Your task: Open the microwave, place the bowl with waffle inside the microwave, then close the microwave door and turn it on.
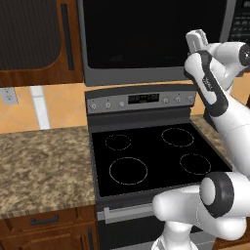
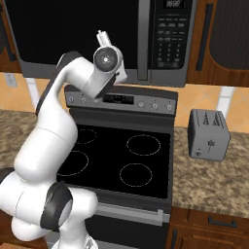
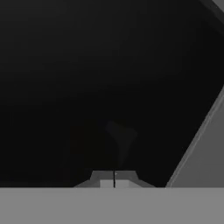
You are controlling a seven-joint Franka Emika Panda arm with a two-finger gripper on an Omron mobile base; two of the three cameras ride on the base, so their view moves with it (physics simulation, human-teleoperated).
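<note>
The microwave (image 1: 146, 34) hangs above the stove, and the microwave door (image 2: 73, 34) lies flat against its front. The door's long grey handle (image 2: 142, 39) stands just left of the keypad (image 2: 170, 39). My gripper (image 2: 101, 35) is raised in front of the black glass, near the door's lower edge and left of the handle. Its fingertips (image 3: 114, 179) are pressed together with nothing between them, pointing at the dark glass. A grey frame edge (image 3: 201, 148) runs diagonally past on the right of the hand view. The bowl is out of view.
Below the microwave is a black glass cooktop (image 1: 156, 156) with a knob panel (image 1: 141, 101). A small grey toaster (image 2: 208, 133) stands on the granite counter (image 2: 214, 180) to the right. More counter (image 1: 44, 166) lies to the left, under brown cabinets (image 1: 34, 39).
</note>
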